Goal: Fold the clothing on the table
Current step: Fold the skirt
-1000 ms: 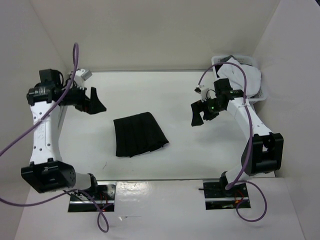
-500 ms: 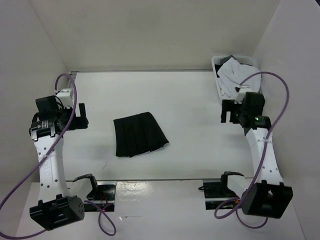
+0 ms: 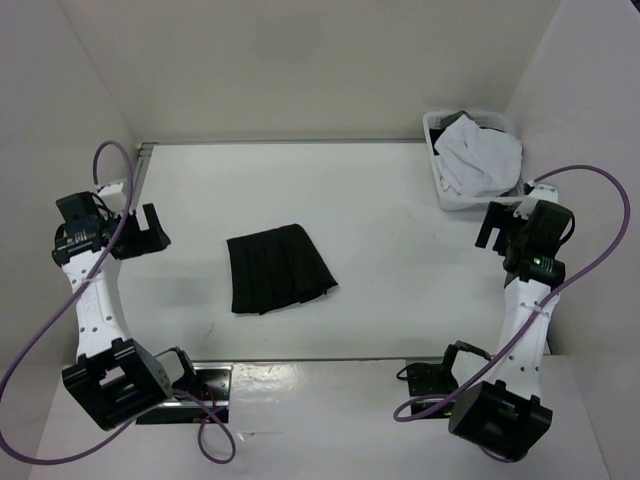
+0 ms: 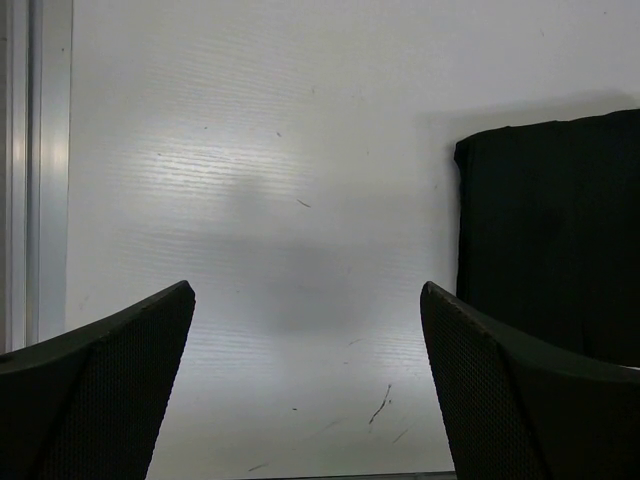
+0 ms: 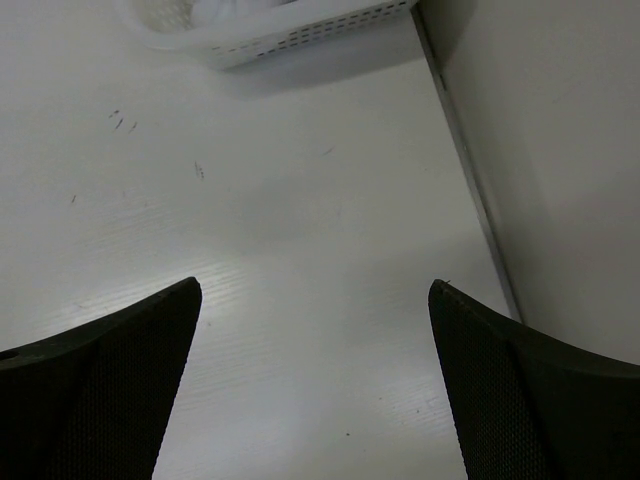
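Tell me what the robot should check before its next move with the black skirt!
1. Skirt lies flat near the middle of the table: ok.
2. Left jaws open, holding nothing: ok.
3. Right jaws open, holding nothing: ok.
4. Both sets of jaws apart from the skirt, one at each side of the table: ok.
5. Basket with the white cloth sits in the far right corner, away from the skirt: ok.
6. Skirt folded enough to count as done: cannot tell.
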Robot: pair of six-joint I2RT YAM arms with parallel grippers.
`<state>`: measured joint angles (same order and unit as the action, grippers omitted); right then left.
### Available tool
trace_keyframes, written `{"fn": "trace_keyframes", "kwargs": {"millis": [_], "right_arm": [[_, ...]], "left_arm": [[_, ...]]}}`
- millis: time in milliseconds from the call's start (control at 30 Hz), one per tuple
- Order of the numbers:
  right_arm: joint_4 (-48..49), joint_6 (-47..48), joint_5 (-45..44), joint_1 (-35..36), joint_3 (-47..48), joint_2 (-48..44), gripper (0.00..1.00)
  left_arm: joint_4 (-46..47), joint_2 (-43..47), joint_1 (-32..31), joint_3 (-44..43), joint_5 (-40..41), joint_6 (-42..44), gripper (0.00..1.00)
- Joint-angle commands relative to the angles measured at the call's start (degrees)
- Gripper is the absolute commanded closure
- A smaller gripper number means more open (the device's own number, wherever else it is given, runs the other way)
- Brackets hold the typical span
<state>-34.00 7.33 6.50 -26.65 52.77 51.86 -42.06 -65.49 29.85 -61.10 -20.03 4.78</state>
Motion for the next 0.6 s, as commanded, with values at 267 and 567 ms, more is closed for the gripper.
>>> {"fn": "trace_keyframes", "kwargs": {"millis": [267, 567], "right_arm": [[3.2, 2.0, 4.2, -0.7, -1.1, -1.6, 0.02], [3.2, 2.0, 2.9, -0.7, -1.1, -2.1, 0.02]], "left_arm": [[2.8, 4.6, 1.0, 0.8, -4.8, 2.1, 0.01], [2.8, 4.6, 1.0, 0.8, -5.3, 2.1, 0.01]]}}
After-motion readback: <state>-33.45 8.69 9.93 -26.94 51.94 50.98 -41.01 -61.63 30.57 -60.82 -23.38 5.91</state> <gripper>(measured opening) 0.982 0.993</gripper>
